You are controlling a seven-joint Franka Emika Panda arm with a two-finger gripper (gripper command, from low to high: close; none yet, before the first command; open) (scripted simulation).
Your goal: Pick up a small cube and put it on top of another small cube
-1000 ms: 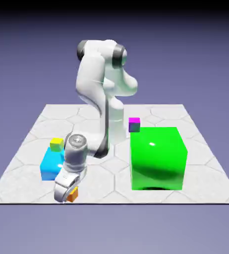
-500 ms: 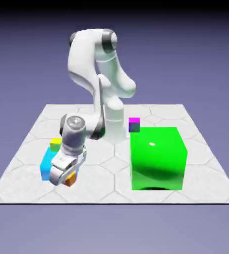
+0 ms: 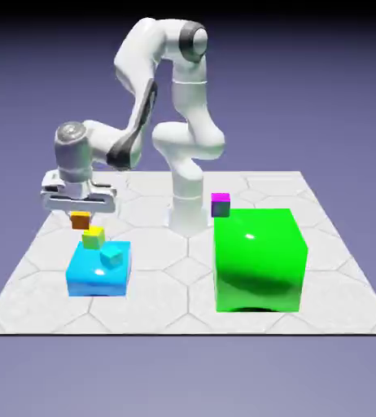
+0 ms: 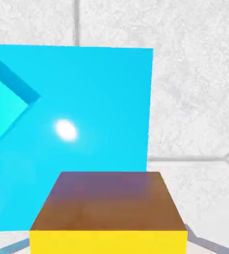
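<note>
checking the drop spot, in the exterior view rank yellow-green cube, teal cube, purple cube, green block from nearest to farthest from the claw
1. yellow-green cube, just under the claw
2. teal cube, lower, on the blue block
3. purple cube, toward the view's right
4. green block, farther right

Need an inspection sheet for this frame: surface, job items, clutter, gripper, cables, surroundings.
Surface: pale hex-tiled table, flat, no spills seen.
Job's things: orange cube held in the air, just above the yellow-green cube, which sits on the blue block. Not yet set down. In the hand view the orange cube fills the lower middle with its own bright yellow top face at the bottom edge.
Clutter: teal cube also on the blue block; big green block; purple cube with magenta top behind it.
Grippers: gripper shut on the orange cube, pointing down.
Cables: nothing seen.
Surroundings: plain blue-violet backdrop, nothing else seen.
</note>
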